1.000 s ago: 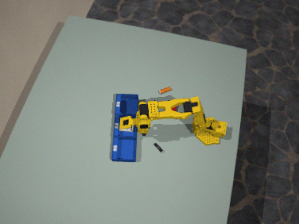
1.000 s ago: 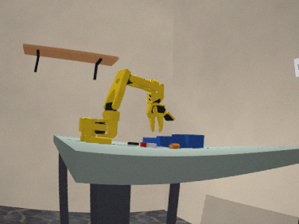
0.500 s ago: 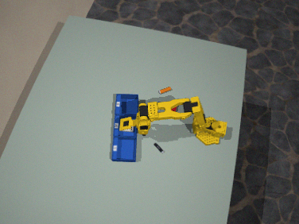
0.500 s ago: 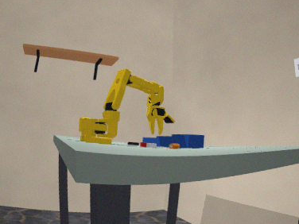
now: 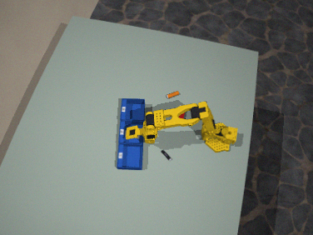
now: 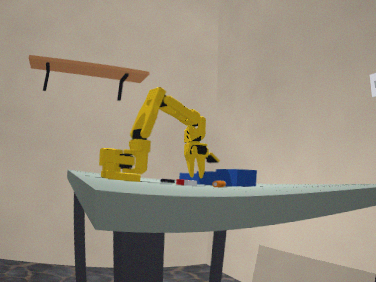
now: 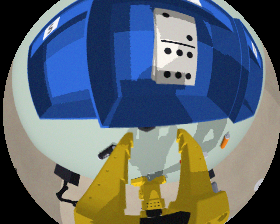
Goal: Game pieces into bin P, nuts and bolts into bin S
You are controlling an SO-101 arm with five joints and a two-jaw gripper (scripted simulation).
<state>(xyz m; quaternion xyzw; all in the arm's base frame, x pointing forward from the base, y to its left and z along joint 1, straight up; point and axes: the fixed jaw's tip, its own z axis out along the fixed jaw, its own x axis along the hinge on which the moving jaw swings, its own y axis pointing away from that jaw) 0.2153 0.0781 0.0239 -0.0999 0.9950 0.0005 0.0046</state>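
Note:
A white domino with black dots lies in the middle bin, marked P; the arm hides it in the top view. The bin marked S shows no thing inside. A dark thing, seemingly a nut, lies on the table close by the P bin's near wall, mostly hidden by that wall in the wrist view. My gripper points down, open and empty, its fingertips low in front of the bins, one on each side of the nut in the wrist view.
A third bin adjoins the P bin. A black stick with a light end and an orange cylinder lie on the table. A red and white thing is partly under the arm.

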